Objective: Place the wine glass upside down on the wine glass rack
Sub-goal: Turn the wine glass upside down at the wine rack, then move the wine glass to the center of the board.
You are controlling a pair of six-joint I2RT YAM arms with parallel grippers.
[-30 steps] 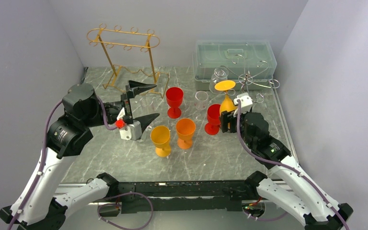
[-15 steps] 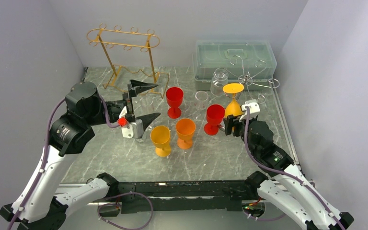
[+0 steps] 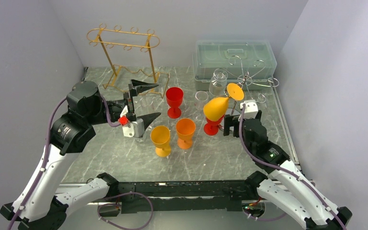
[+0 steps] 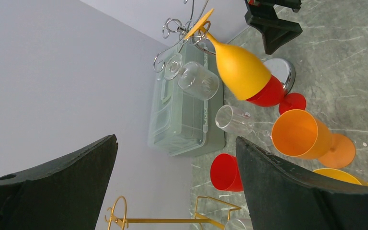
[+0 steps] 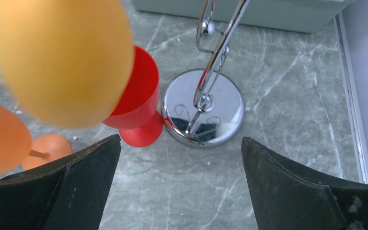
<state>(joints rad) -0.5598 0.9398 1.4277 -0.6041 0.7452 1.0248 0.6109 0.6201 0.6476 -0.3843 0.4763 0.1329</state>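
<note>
A yellow wine glass (image 3: pixel 216 108) hangs upside down and tilted, its foot (image 3: pixel 235 91) at a hook of the chrome wire rack (image 3: pixel 247 78). Its bowl leans left over a red glass (image 3: pixel 212 125). My right gripper (image 3: pixel 230 126) is open and empty, just below and in front of the glass. In the right wrist view it (image 5: pixel 180 140) hovers above the table, with the yellow bowl (image 5: pixel 62 57) upper left and the rack's base (image 5: pixel 203 108) ahead. My left gripper (image 3: pixel 143 102) is open and empty, turned sideways. The left wrist view (image 4: pixel 176 139) shows the yellow glass (image 4: pixel 239 69).
A clear glass (image 3: pixel 218 80) hangs on the chrome rack. A red (image 3: pixel 174 99), an orange (image 3: pixel 185 131), a yellow (image 3: pixel 160 139) and a clear glass (image 3: pixel 201 99) stand mid-table. A gold rack (image 3: pixel 124 43) is back left, a lidded plastic box (image 3: pixel 235 55) back right.
My right gripper let go of the yellow glass and drew back and down. The glass, held upright-inverted before, now tilts with its bowl swung left. The left arm barely moved.
</note>
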